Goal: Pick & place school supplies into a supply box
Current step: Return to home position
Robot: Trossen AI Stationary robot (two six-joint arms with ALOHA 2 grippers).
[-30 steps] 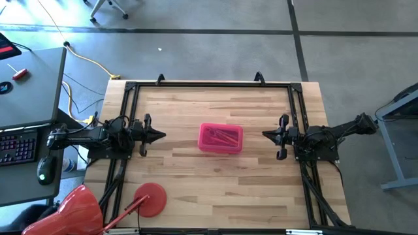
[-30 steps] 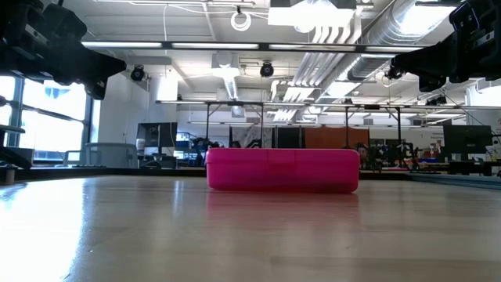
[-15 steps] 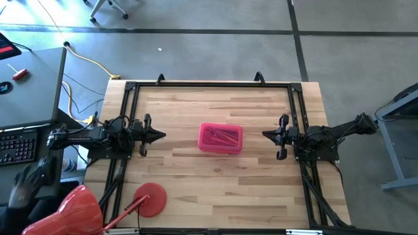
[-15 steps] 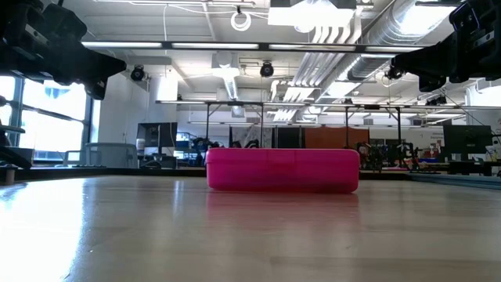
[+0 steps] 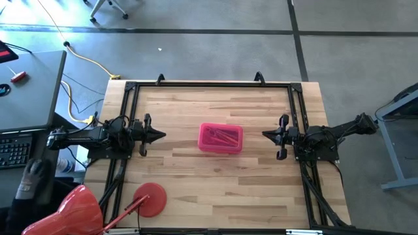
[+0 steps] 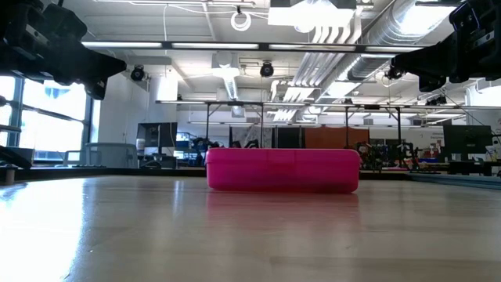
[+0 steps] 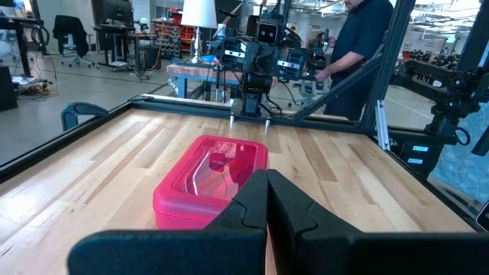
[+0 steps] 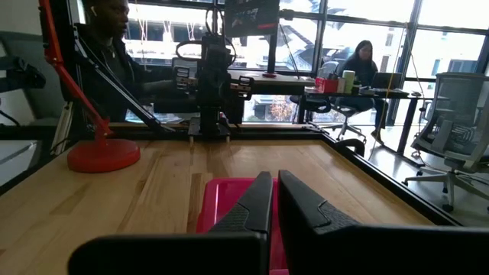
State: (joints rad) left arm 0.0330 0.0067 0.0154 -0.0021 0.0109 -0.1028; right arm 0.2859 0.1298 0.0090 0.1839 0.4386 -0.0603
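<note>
The pink supply box (image 5: pixel 220 138) rests flat on its bottom at the middle of the wooden table (image 5: pixel 183 176), also seen side-on in the low view (image 6: pixel 282 170). Several school supplies (image 5: pixel 223 136) lie inside it, showing as thin dark lines; in the left wrist view they are blurred shapes under a clear lid (image 7: pixel 221 164). My left gripper (image 5: pixel 163 136) hangs level above the table, left of the box, shut and holding nothing (image 7: pixel 267 183). My right gripper (image 5: pixel 264 134) hangs level to the box's right, shut and holding nothing (image 8: pixel 275 183). Both point at the box.
A red round disc with a stick handle (image 5: pixel 149 198) stands near the table's front left corner (image 8: pixel 103 155). A black frame (image 5: pixel 209 84) borders the table. A person's hand (image 5: pixel 29 177) is at the desk to the left. People are in the room beyond (image 7: pixel 359 38).
Both arms and the box have kept still. At the desk left of the table, a person's hand has come in where the mouse lay.
</note>
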